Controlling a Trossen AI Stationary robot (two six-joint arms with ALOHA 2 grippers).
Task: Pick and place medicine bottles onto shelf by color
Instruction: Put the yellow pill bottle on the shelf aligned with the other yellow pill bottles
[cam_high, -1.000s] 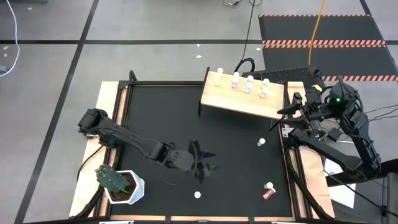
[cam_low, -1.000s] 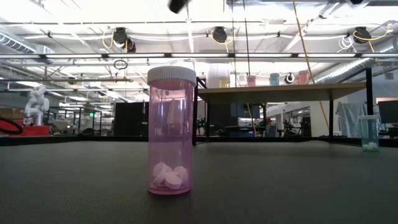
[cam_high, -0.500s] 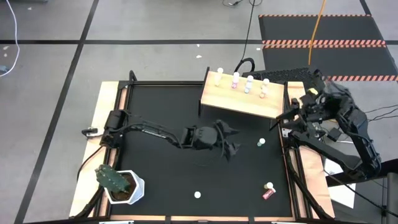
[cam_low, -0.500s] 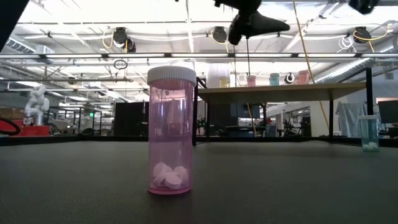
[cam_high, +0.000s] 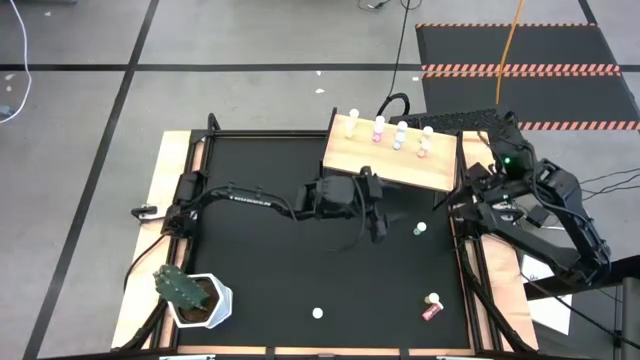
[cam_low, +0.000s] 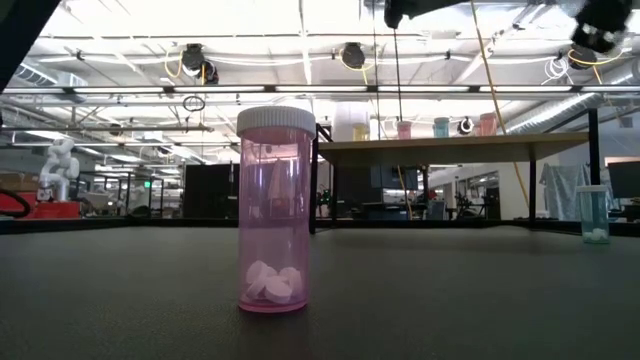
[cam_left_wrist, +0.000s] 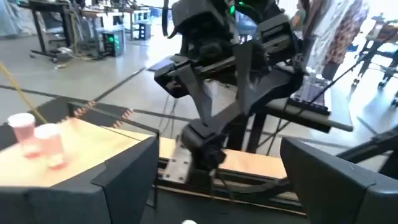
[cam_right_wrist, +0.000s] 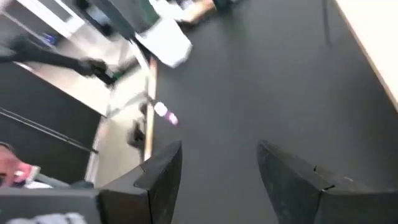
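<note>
Left hand poised near the shelf's front edge; bottles not yet gripped.

High view: the left hand (cam_high: 375, 215) is held spread and empty beside the shelf (cam_high: 385, 165), near a teal bottle (cam_high: 420, 229) on the surface (cam_high: 260, 180); four bottles are seen on the shelf.
Low view: a pink bottle (cam_low: 274, 210) is seen upright.
Left wrist view: fingers (cam_left_wrist: 118, 180) wide apart.
Right wrist view: the right hand (cam_right_wrist: 217, 177) is held spread, empty.
Judgement: the fingers should be centred over the bottle cap before descent.
</note>
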